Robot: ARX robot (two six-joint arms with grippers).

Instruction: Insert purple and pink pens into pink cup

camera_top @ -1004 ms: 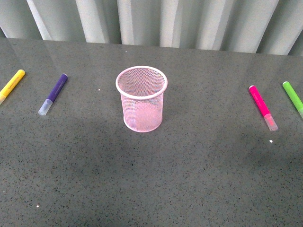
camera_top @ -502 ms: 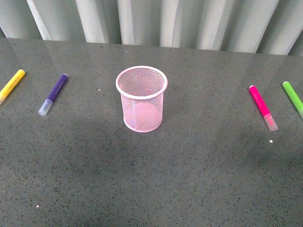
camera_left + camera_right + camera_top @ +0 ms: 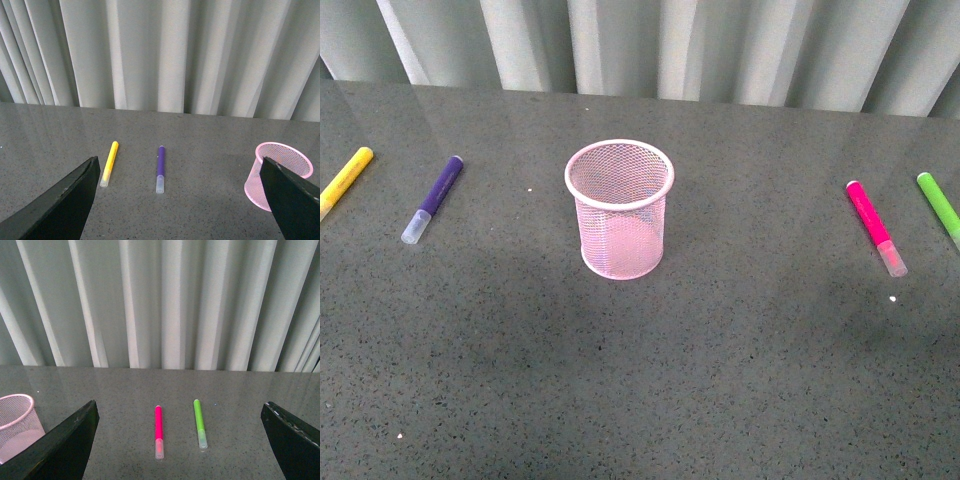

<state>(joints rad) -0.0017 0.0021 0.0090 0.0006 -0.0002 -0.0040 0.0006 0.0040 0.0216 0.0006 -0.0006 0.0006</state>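
Pink mesh cup standing upright, both pens lying flat, nothing picked up

The pink cup is see-through wire mesh with a solid rim, peeking out beside one finger of each arm's jaws. The left jaws are spread wide and hold nothing. The purple pen lies ahead of their gap, with the yellow marker beside it. Right jaws, same deal: pink pen ahead, green marker alongside. Grey speckled surface runs between pens and cup.
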